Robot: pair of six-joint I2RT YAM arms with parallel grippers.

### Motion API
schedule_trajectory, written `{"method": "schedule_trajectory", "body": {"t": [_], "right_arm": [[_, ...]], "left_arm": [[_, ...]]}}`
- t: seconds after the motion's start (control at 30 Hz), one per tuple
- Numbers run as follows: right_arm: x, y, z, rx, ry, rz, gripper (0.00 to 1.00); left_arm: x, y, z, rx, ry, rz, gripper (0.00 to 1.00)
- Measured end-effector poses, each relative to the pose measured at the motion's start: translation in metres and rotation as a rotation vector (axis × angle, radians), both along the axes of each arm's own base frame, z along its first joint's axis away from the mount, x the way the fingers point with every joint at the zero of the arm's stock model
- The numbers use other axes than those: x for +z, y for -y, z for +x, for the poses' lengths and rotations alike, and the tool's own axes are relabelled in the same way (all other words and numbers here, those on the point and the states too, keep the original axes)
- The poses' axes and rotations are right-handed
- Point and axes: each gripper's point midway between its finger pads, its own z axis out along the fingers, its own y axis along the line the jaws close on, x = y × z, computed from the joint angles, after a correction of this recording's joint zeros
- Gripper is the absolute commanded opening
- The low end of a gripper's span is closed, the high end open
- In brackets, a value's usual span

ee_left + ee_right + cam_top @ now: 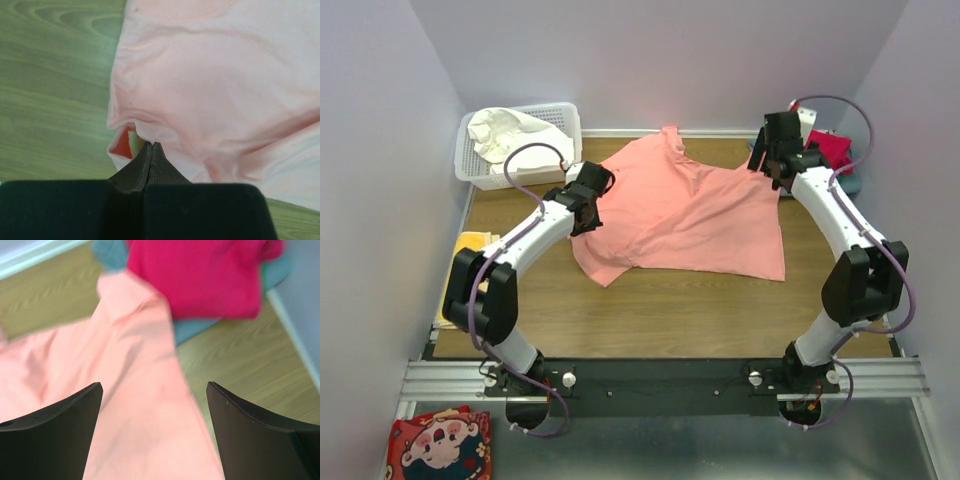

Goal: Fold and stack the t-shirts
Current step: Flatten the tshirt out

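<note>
Left fingers (151, 145) fill the bottom of their wrist view, pressed fully together with a small fold of the pink shirt (215, 90) nipped at their tips. A sliver of orange underside shows just to the left of the tips. The rest of the shirt spreads ahead of them and to their right across the counter (660, 315), rumpled rather than flat.

Right fingers (155, 385) stand wide apart and hold nothing. A strip of the pink shirt's far side lies under the gap between them. Just beyond their tips the red shirt (200, 275) sits on the grey-blue shirt (195, 330), and the pink edge overlaps the grey-blue one. The white shirt (510, 135) lies in the basket (565, 115), well behind the left fingers.

The step looks like taking hold of both sides to spread or fold the pink shirt. To do it well, the right fingers should come straight down on pink cloth only, short of the grey-blue shirt, and close on the edge. Both sides should then rise together, taut enough to smooth the wrinkles without pulling the fold out of the left fingers.
</note>
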Motion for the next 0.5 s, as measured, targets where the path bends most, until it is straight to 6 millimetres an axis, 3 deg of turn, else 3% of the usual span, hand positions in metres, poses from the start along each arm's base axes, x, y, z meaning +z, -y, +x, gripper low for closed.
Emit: {"method": "schedule_trajectory", "body": {"t": [0.07,0.1,0.13,0.2,0.27,0.37,0.5], "right_arm": [[-0.020,-0.022,-0.014,0.054,-0.040,0.038,0.92],[-0.032,-0.033,-0.021,0.083,-0.069,0.053,0.92],[-0.043,-0.043,-0.026,0.106,-0.094,0.065,0.92],[-0.074,-0.072,-0.045,0.178,-0.178,0.083,0.92],[-0.093,-0.097,-0.062,0.241,-0.235,0.104,0.91],[-0.109,-0.127,-0.080,0.318,-0.284,0.141,0.90],[-0.119,-0.152,-0.094,0.384,-0.319,0.183,0.90]], "left_arm": [[-0.005,0.006,0.011,-0.015,-0.002,0.001,0.06],[-0.008,0.008,0.015,-0.020,-0.006,0.002,0.18],[-0.011,0.011,0.017,-0.025,-0.010,0.001,0.22],[-0.019,0.013,0.020,-0.038,-0.023,0.002,0.30],[-0.026,0.015,0.021,-0.050,-0.033,0.004,0.32],[-0.029,0.020,0.025,-0.073,-0.031,-0.006,0.35],[-0.032,0.025,0.029,-0.097,-0.034,-0.017,0.39]]}}
